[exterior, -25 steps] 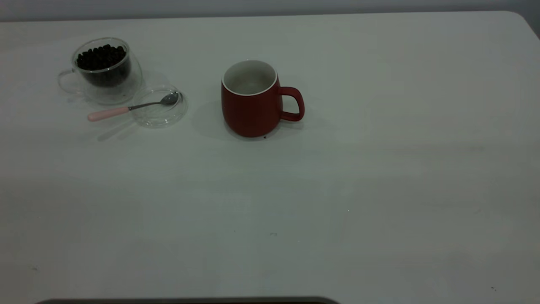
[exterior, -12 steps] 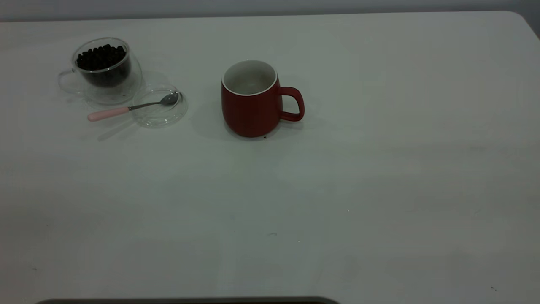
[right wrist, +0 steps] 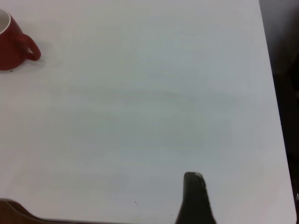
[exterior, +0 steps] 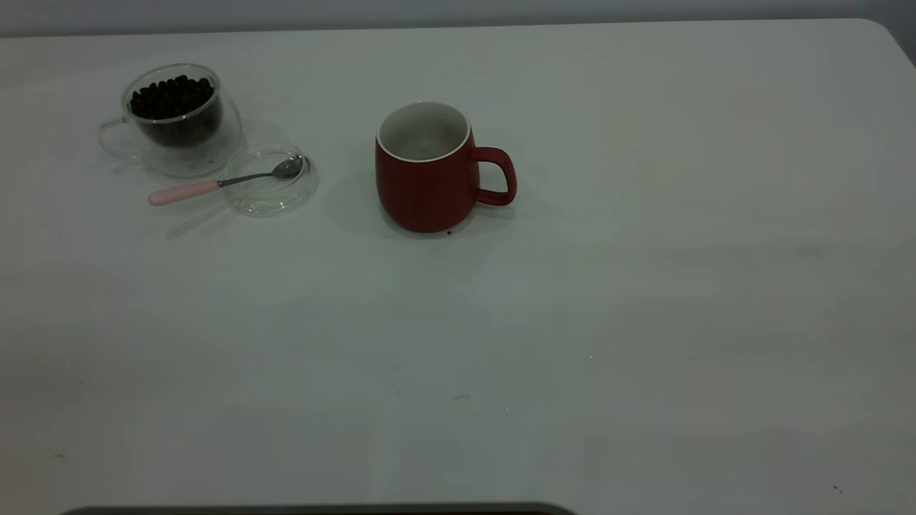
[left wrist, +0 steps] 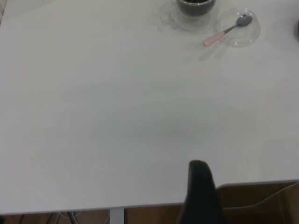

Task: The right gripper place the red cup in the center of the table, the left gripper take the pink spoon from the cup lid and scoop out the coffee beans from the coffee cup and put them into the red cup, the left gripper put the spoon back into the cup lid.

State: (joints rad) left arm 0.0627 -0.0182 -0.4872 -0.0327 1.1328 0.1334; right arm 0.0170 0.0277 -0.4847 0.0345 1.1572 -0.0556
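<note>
The red cup [exterior: 428, 172] stands upright near the middle of the white table [exterior: 644, 300], its handle pointing right and its inside empty. The coffee cup [exterior: 177, 121] stands at the far left, full of coffee beans [exterior: 172, 96]. Beside it lies the cup lid [exterior: 272, 182], with the pink spoon [exterior: 207, 186] resting bowl-in-lid, handle sticking out left. Neither gripper shows in the exterior view. My left gripper [left wrist: 198, 165] hangs over the table's near edge, far from the spoon [left wrist: 224, 33], showing as one closed black tip. My right gripper [right wrist: 193, 176] looks the same, far from the red cup [right wrist: 13, 44].
The table's edge and a brown surface [left wrist: 261, 203] below it show behind the left gripper. In the right wrist view the table ends at a dark strip [right wrist: 285, 56]. A dark rim [exterior: 322, 510] lines the exterior view's lower edge.
</note>
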